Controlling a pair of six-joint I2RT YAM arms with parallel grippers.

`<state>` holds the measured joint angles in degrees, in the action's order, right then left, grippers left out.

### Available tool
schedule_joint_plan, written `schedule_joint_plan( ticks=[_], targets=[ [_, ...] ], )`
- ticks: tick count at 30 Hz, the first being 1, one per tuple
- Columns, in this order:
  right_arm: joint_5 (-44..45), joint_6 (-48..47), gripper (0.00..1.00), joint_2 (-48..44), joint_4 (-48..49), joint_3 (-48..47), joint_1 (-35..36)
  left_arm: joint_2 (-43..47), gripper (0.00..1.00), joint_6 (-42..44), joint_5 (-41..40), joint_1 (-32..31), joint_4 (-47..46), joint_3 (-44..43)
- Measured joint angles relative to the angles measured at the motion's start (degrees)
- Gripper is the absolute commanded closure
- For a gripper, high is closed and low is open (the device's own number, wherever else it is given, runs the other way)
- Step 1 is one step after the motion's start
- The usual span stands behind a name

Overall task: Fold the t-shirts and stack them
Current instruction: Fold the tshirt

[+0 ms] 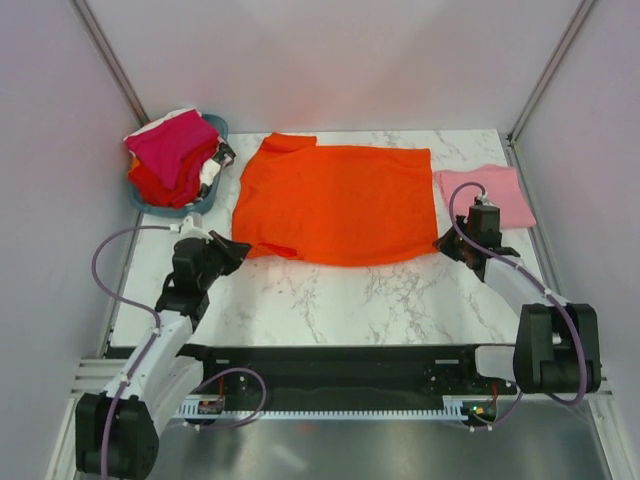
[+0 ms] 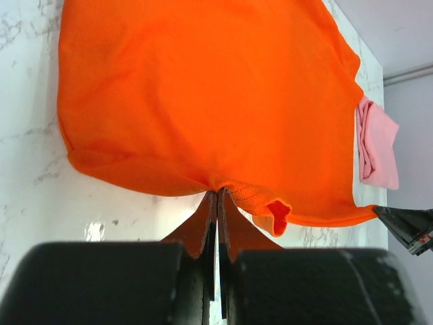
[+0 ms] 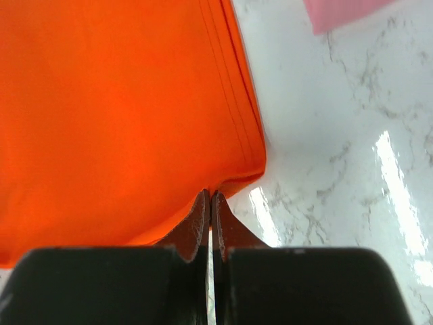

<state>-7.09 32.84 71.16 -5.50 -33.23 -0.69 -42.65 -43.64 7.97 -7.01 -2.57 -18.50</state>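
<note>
Across the middle of the worktop (image 1: 330,300), the orange t-shirt (image 1: 335,203) lies flat, long axis left-to-right, extending toward the far edge. The left gripper (image 1: 238,247) and the right gripper (image 1: 443,243) each clamp a near corner.

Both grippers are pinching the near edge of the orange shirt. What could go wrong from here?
The left gripper and right gripper each pinch only a thin bit of hem on the orange shirt; it may slip out mid-fold.
Cloth is curled beside the left gripper, so a wrinkle may get folded in.
The pink shirt lies close; moving cloth might disturb it.
</note>
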Motion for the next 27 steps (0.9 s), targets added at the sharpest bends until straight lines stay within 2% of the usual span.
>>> schedule_joint_plan(
  ticks=[15,27],
  targets=[
    [2.01,1.46,1.0,16.9,1.6,-15.21,0.11,-28.59,0.98,1.03,-0.42,0.0,-5.75,-18.32],
    [3.17,1.86,1.0,27.54,0.94,-26.51,0.11,-42.66,0.98,3.52,-1.7,0.02,-6.16,-31.61]
  ],
)
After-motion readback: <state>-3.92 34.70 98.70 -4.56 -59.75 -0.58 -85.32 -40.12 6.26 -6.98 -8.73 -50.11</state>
